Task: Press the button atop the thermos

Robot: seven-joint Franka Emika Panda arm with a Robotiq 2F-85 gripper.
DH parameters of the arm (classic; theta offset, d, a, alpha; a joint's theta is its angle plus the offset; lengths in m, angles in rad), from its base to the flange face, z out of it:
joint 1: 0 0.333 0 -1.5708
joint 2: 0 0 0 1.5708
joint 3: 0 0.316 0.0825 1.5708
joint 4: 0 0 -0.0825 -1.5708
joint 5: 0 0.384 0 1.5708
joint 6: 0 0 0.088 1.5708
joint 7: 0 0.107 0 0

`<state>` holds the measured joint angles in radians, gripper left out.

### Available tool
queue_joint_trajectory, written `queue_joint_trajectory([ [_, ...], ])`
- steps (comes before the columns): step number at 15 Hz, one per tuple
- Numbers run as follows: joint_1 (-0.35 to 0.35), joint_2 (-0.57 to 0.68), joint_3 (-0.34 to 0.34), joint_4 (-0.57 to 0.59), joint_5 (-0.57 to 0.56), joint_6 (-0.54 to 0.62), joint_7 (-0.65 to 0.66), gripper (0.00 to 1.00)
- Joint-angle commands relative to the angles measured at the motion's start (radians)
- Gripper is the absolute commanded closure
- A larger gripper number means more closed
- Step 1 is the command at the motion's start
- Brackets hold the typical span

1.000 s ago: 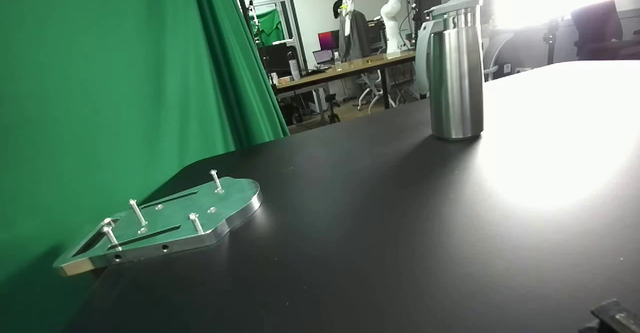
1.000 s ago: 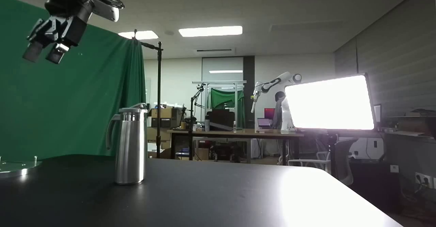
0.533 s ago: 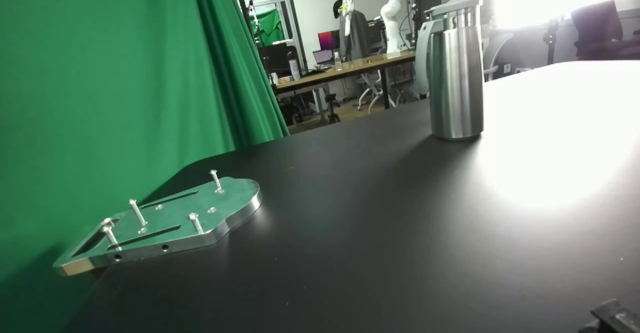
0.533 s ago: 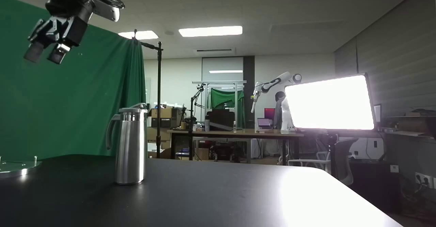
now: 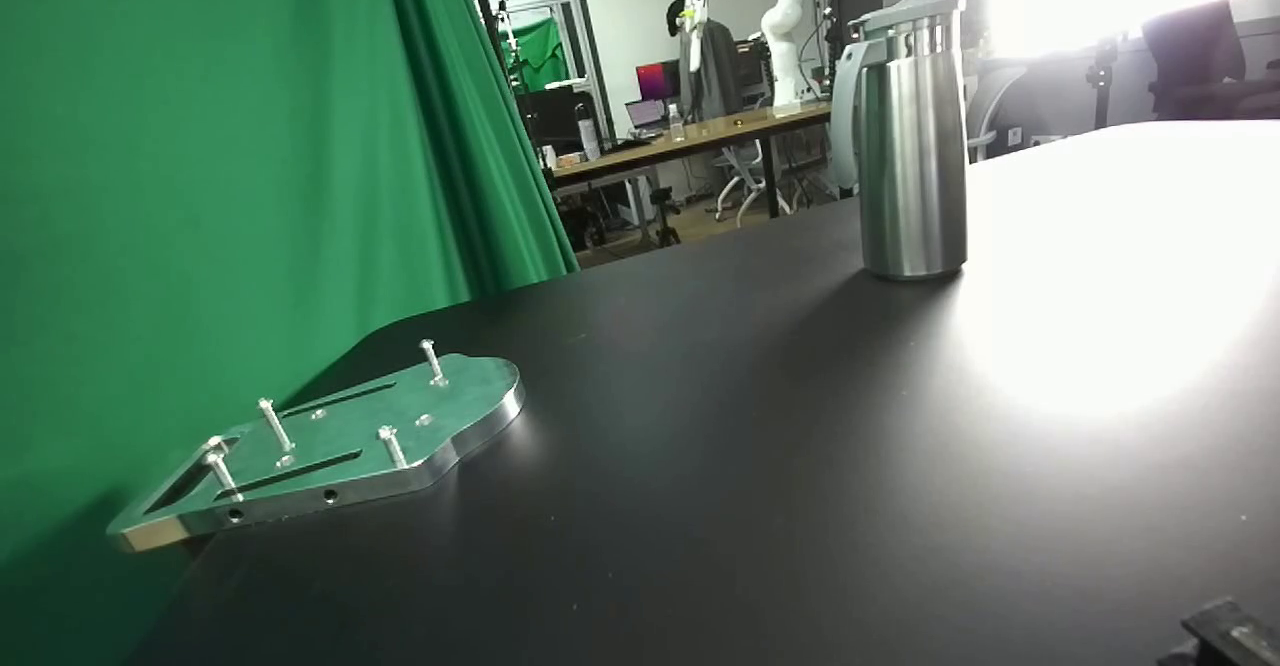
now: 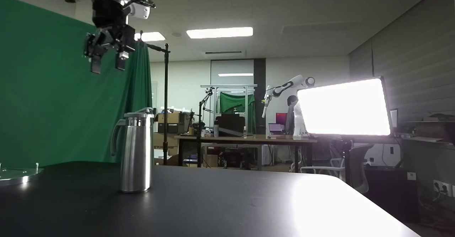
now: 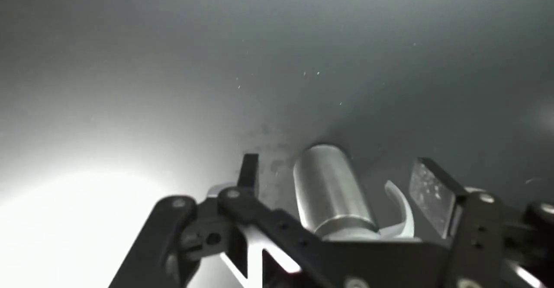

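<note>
The thermos, a brushed-silver cylinder with a grey cap and side handle, stands upright on the dark table in both exterior views (image 5: 912, 156) (image 6: 136, 155). In the wrist view the thermos (image 7: 331, 186) shows between the finger pads, and its handle (image 7: 404, 212) is near the right-hand pad. Most of its cap is hidden there behind the gripper body. My gripper (image 6: 107, 67) is open and empty, pointing down, above the thermos and to its left in an exterior view, apart from it. The gripper also shows open in the wrist view (image 7: 337, 171).
A flat plate with several upright pegs (image 5: 400, 406) lies near the table edge by the green curtain (image 5: 250, 166); it partly shows in an exterior view (image 6: 17, 174). A bright light panel (image 6: 343, 107) stands beyond the table (image 6: 227, 201). A dark piece (image 5: 1235, 636) shows at the corner.
My gripper has moved to the right, towards the thermos, and turned from a slant to nearly straight down. It was almost still before that. The thermos and plate have not moved.
</note>
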<state>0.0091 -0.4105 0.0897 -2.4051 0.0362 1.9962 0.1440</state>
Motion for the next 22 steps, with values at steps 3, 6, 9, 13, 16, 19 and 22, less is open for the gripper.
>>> queue_joint_trajectory([
  [3,-0.037,0.249,0.010,0.268,-0.157,0.048,0.083,0.55],
  [6,-0.026,0.376,0.005,0.399,-0.222,0.027,0.125,0.75],
  [9,0.001,0.483,-0.003,0.510,-0.215,-0.018,0.143,0.95],
  [13,0.043,0.553,-0.009,0.589,-0.186,-0.111,0.191,1.00],
  [16,0.051,0.543,-0.016,0.550,-0.191,-0.072,0.154,0.99],
  [19,0.053,0.546,-0.018,0.559,-0.191,-0.078,0.158,0.99],
  [22,0.050,0.548,-0.020,0.555,-0.181,-0.065,0.159,1.00],
])
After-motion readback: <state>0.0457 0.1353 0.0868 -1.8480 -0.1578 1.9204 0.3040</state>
